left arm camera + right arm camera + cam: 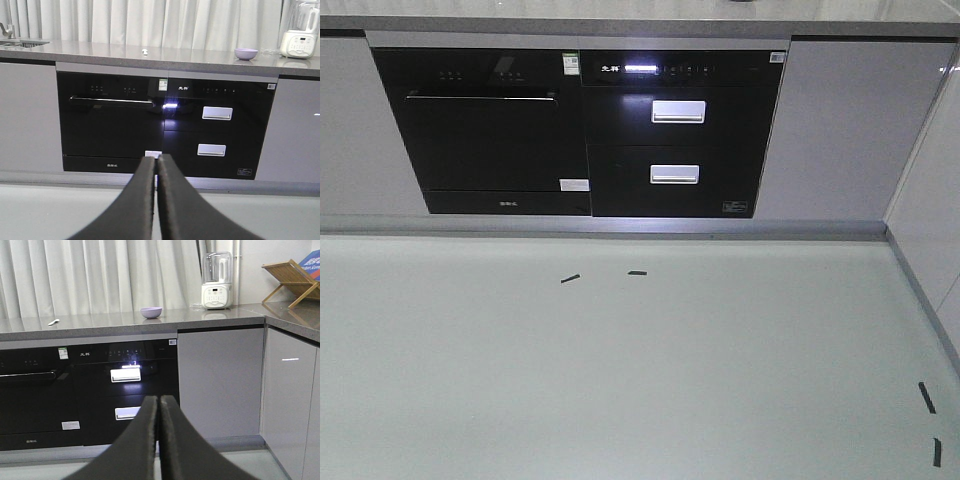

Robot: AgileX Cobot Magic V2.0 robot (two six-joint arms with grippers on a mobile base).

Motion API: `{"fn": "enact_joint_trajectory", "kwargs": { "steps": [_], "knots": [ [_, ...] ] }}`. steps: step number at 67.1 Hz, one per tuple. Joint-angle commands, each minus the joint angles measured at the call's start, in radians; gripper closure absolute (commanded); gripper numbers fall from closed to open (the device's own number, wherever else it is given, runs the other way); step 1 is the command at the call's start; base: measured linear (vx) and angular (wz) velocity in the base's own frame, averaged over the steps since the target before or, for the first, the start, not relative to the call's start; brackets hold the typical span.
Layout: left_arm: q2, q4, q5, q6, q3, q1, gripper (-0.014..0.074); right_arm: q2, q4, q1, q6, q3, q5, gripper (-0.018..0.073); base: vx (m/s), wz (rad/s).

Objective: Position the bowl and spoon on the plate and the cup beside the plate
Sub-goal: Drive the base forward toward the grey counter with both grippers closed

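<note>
Left wrist-mounted view: my left hand (156,161) is low in the picture and points at the black kitchen front. Its two dark fingers (132,210) are pressed together along their full length, and I see no gap between them. Above the front runs the grey table (100,50). The bowl (246,53) stands upright on it, toward the right and near a white blender (299,31). The spoon (145,51) lies flat on the same table, well apart from the bowl on its left. It is very small here and I cannot tell which way its handle points. A tap (7,29) is at the far left edge, and a pale curtain (150,20) hangs behind the table.

In the right wrist-mounted view my right hand (159,400) is in the same state, with both fingers (177,450) closed flat on each other. From here the bowl (151,312) is between the spoon (53,322) and the blender (216,280), touching neither. A wooden rack (292,275) stands on the side table at the right.

The front-facing view shows the pale floor (620,380) with some short dark tape marks (570,278). Behind it are a black appliance (490,130) and two drawers (720,115) with silver handles.
</note>
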Motion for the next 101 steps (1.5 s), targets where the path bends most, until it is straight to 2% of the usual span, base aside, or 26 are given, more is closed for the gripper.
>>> {"fn": "enact_joint_trajectory", "kwargs": {
  "steps": [1,101],
  "knots": [
    [-0.015,-0.002,-0.081,-0.007,0.026,-0.003,0.0603,-0.009,-0.006,-0.005,-0.009,0.008,-0.073,0.0561,0.08,0.03],
    [-0.015,-0.002,-0.081,-0.007,0.026,-0.003,0.0603,-0.009,-0.006,-0.005,-0.009,0.008,-0.073,0.0561,0.12,-0.01]
  ]
}}
